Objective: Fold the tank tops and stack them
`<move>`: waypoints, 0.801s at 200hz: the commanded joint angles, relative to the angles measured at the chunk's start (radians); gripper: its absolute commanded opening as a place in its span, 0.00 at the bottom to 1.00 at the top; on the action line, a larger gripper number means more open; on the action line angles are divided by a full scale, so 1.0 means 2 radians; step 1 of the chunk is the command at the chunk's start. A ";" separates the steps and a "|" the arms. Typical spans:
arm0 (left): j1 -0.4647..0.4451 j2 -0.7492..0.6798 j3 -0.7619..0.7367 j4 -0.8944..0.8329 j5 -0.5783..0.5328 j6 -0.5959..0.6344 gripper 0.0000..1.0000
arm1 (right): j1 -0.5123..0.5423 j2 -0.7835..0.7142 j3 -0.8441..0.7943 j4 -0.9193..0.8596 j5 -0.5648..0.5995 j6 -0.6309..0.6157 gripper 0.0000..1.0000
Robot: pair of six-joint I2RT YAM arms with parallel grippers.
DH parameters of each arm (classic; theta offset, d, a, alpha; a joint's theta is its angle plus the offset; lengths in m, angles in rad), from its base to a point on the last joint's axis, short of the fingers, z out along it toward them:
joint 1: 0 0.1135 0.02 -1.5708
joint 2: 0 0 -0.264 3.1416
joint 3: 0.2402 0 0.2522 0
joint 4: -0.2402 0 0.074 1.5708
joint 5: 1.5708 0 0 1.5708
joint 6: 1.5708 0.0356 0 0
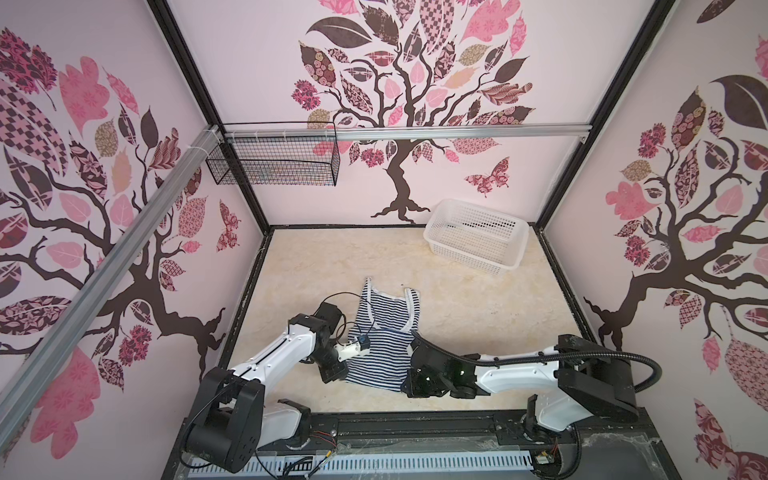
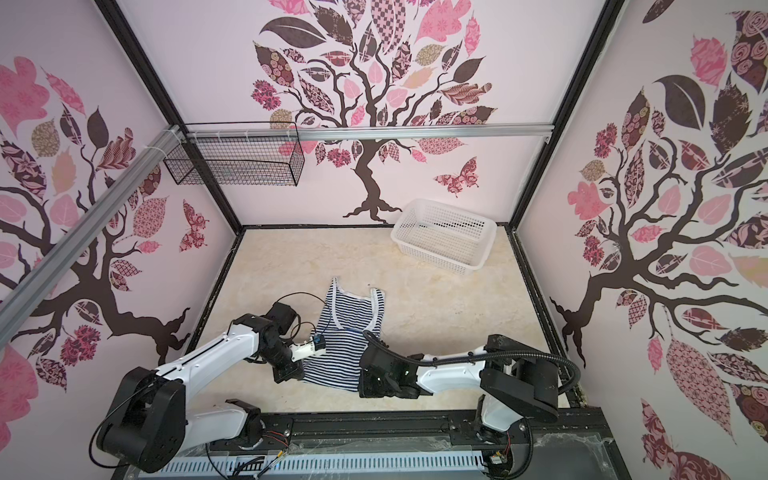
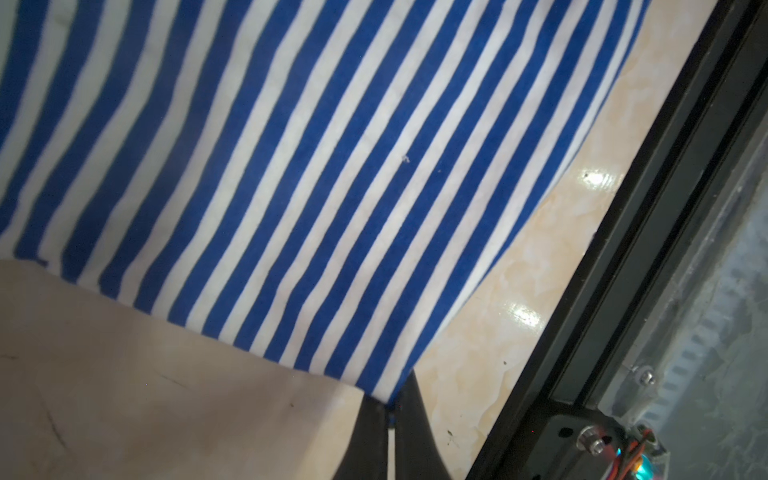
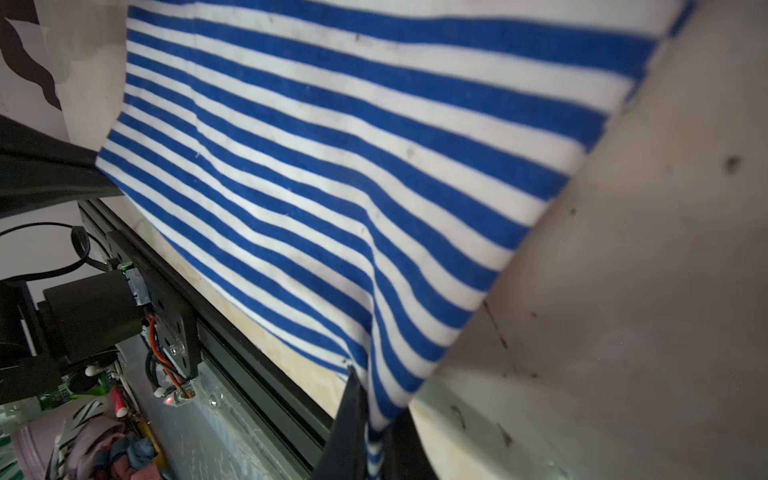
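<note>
The left tool (image 3: 390, 415) is shut tight on one near corner of the top (image 1: 384, 332), which lies in the middle of the desk (image 1: 311, 270). The right tool (image 4: 374, 419) pinches the other near corner. A basket (image 1: 469, 259) sits far back on the right.

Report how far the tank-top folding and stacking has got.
Done: one tank top lies spread on the table, straps away from the arms; nothing is folded or stacked. In hand: the left gripper and right gripper each have jaws shut on a hem corner. Left: fold it, then stack; only this one top is in view.
</note>
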 commanded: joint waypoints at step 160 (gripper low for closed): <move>-0.005 -0.122 0.143 -0.221 0.052 0.056 0.00 | 0.073 -0.165 0.036 -0.116 0.002 0.018 0.00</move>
